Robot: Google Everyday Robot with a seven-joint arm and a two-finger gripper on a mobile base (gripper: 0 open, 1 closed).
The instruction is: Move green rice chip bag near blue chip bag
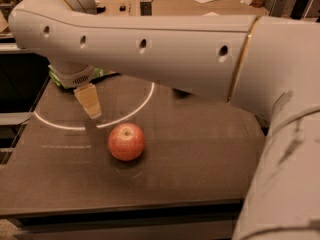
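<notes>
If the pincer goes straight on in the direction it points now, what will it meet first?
Most likely the bare tabletop near the white ring: the pincer points down, left of the apple. The green rice chip bag lies farther back. Depth is uncertain.

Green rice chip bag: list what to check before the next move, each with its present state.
1. Green rice chip bag in sight: ok, but only a sliver at the back left of the table, under the arm.
2. Blue chip bag located: cannot tell, the arm hides the table's back.
3. Gripper over the bag: not ok, it hangs in front of it, above the table.
4. Bag grasped: not ok, it lies on the table.
5. Apple apart from gripper: ok.
</notes>
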